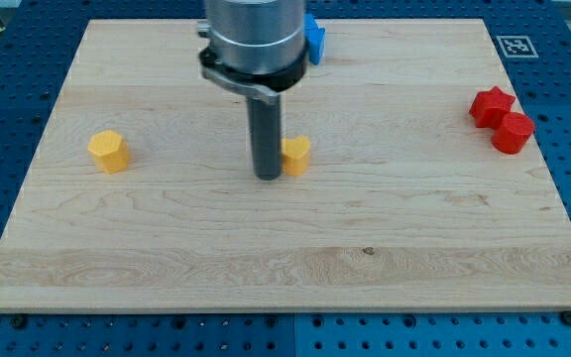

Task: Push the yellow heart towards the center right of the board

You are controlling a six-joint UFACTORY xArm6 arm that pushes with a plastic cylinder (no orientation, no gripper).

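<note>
A yellow block [296, 155], partly hidden behind the rod so its shape is hard to make out, lies near the board's middle. My tip [269, 177] rests on the board right against this block's left side. A second yellow block [109, 151], hexagon-like, lies at the view's left, well apart from the tip.
A red star-like block [491, 105] and a red rounder block [512, 132] sit touching at the view's right. A blue block [314, 40] shows at the view's top, partly hidden by the arm's body. The wooden board [285, 278] sits on a blue perforated table.
</note>
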